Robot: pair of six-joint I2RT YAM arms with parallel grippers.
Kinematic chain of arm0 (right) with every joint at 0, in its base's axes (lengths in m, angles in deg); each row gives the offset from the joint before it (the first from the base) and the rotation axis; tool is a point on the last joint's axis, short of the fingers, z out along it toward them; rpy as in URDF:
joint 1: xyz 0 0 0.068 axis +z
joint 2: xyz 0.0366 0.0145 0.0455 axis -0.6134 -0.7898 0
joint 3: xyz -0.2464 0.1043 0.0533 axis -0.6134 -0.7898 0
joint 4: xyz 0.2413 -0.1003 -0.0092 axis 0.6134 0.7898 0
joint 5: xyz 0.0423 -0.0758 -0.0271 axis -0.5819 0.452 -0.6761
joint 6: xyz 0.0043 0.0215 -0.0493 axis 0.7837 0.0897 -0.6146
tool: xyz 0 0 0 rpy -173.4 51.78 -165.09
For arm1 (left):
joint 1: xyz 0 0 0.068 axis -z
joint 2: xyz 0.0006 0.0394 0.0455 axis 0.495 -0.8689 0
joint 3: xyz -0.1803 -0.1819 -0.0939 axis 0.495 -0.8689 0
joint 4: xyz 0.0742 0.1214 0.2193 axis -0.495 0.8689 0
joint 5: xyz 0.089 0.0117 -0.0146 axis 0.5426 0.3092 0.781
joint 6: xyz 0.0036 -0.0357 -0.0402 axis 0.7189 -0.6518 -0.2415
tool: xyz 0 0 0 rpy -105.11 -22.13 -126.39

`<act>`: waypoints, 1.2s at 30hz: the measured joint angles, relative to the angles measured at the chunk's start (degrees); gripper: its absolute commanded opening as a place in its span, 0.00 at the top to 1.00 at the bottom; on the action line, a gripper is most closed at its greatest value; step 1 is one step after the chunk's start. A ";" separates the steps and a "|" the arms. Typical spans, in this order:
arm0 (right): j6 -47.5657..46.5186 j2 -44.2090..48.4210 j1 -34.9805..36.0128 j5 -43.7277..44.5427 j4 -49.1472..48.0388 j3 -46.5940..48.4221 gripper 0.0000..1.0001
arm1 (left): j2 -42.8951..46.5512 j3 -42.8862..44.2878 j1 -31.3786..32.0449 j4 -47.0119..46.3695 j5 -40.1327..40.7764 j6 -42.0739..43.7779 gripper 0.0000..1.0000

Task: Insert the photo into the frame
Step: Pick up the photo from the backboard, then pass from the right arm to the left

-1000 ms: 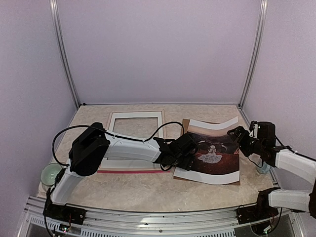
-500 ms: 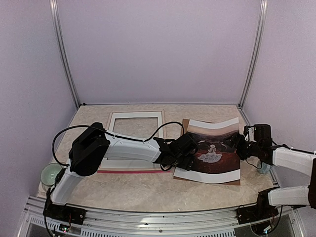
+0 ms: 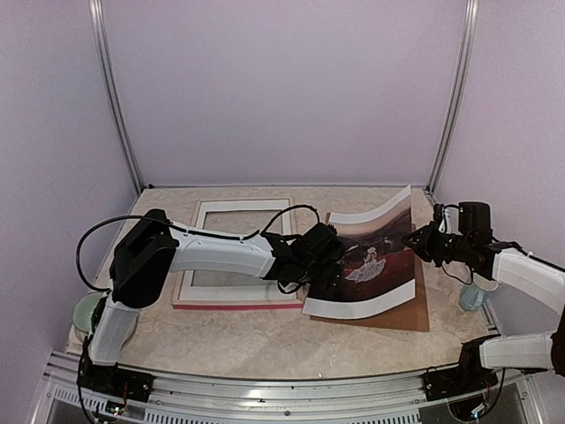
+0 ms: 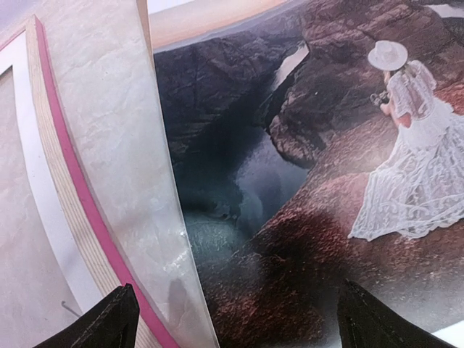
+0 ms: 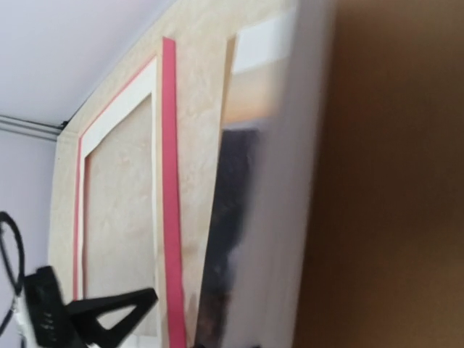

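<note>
Photo (image 3: 371,269) sits bowed, its right edge apparently pinched up by my right gripper (image 3: 422,246), left gripper (image 4: 243,322) spread wide over its left edge beside frame (image 3: 234,304); recommend dragging leftward slowly, without creasing.

The dark reddish-brown rectangular print (image 5: 235,217) is blurring beside the right claw (image 3: 425,246), hiding its grip, while the fingertips (image 4: 109,322) of the left claw (image 4: 235,330) are being cropped.
</note>
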 measured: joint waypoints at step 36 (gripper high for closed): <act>7.61 -6.91 16.06 6.56 1.66 10.43 0.68 | 14.67 5.97 6.43 -1.40 -12.70 0.72 0.01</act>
